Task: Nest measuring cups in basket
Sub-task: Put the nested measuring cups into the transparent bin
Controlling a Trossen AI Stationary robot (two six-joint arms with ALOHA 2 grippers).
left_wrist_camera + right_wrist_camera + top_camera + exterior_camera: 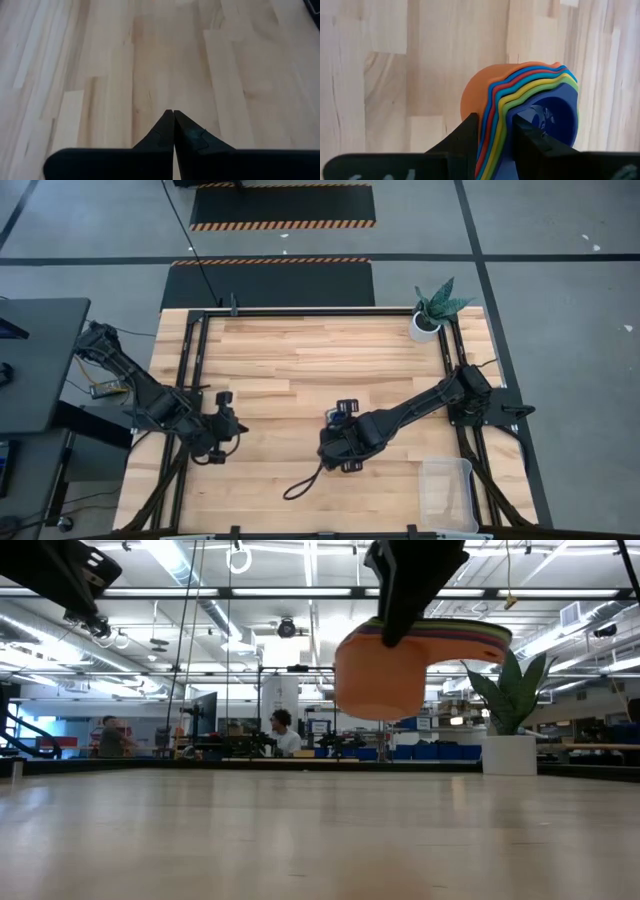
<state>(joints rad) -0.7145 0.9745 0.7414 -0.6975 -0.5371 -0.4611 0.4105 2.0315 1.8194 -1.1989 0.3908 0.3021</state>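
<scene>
The measuring cups (520, 95) are nested in one stack, the orange one outermost and a dark blue one innermost. My right gripper (495, 142) is shut on the stack above the middle of the table. In the low view the stack (385, 675) hangs well above the tabletop under the gripper (405, 600). From above only a bit of blue of the cups (341, 415) shows beside the gripper (338, 432). The clear basket (447, 492) stands at the near right corner. My left gripper (173, 130) is shut on nothing over the table's left side (238, 428). My right gripper pinches the stacked walls and rims (492, 137) of the nested cups. One finger (532, 140) stands on the inner side over the blue cup, the other (465, 135) on the outer side by the orange cup. The fingers slant down from above. The stack hangs clear of the table, mouths up.
A white plant pot (425, 326) stands at the far right corner. A dark cable loop (300, 483) hangs from my right gripper near the front, left of the basket. A dark frame rail (320, 311) runs round the tabletop. Bare wood lies between the stack and the basket.
</scene>
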